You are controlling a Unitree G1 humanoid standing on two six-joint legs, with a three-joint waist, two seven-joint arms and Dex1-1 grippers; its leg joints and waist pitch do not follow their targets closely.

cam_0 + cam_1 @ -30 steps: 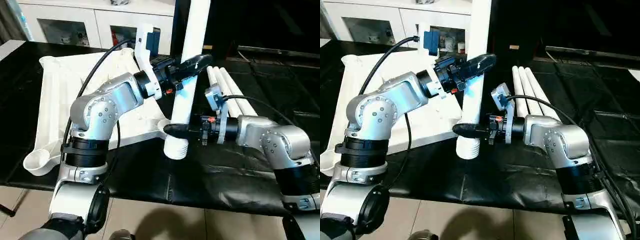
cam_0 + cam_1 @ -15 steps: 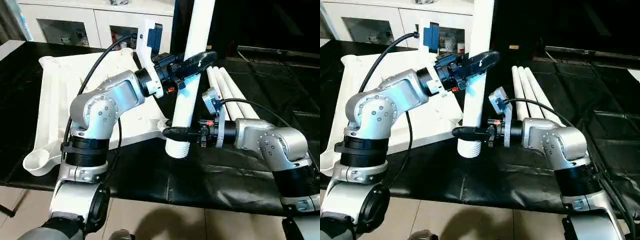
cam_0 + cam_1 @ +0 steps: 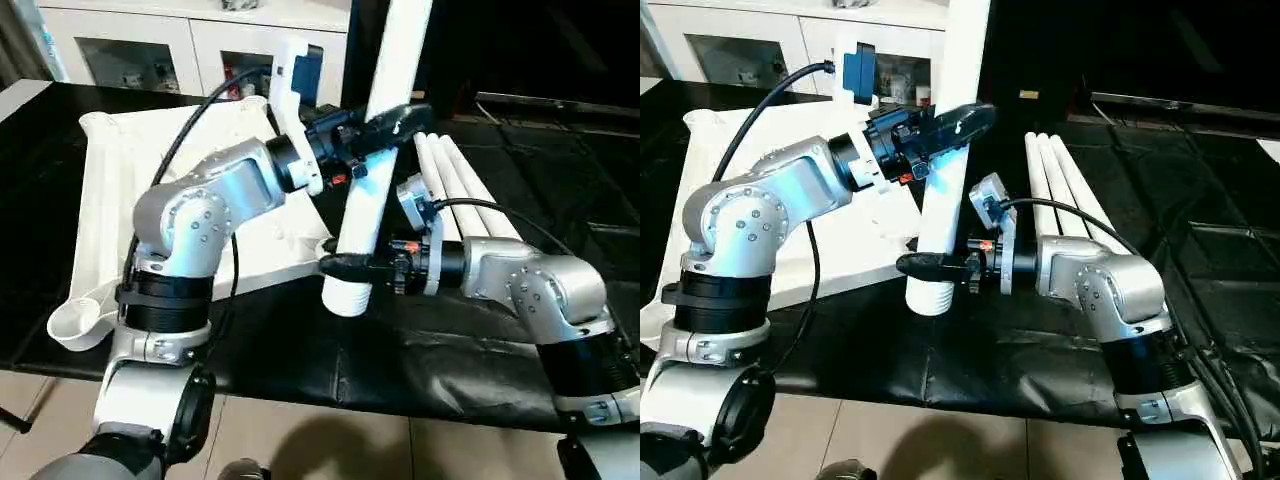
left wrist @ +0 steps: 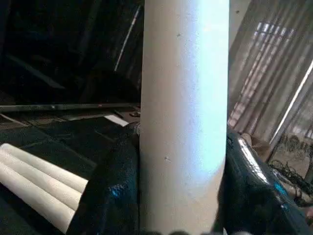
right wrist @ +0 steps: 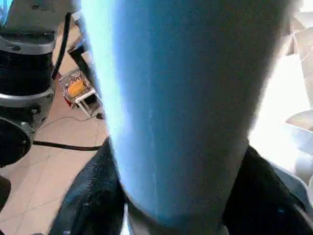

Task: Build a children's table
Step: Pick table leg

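Note:
One white leg (image 3: pixel 375 170) stands nearly upright above the black table, its ribbed lower end hanging just beside the near right corner socket (image 3: pixel 322 246) of the white tabletop (image 3: pixel 120 190), which lies ribbed side up on the left. My left gripper (image 3: pixel 398 118) is shut on the leg's middle; its fingers (image 4: pixel 112 186) press both sides of the leg (image 4: pixel 183 112). My right gripper (image 3: pixel 338 262) is shut on the same leg near its lower end, with its fingers (image 5: pixel 88 196) hugging the leg (image 5: pixel 181 107). Three more legs (image 3: pixel 465 185) lie side by side at the right.
A white cabinet with glass doors (image 3: pixel 150 45) stands behind the table. The black cover (image 3: pixel 400 350) reaches the table's front edge, with tiled floor (image 3: pixel 300 440) below it. Black cables loop off both wrists.
My right gripper's fingers have closed in on the leg's lower part. The leg's lower end and both arms have shifted slightly left, toward the tabletop's corner.

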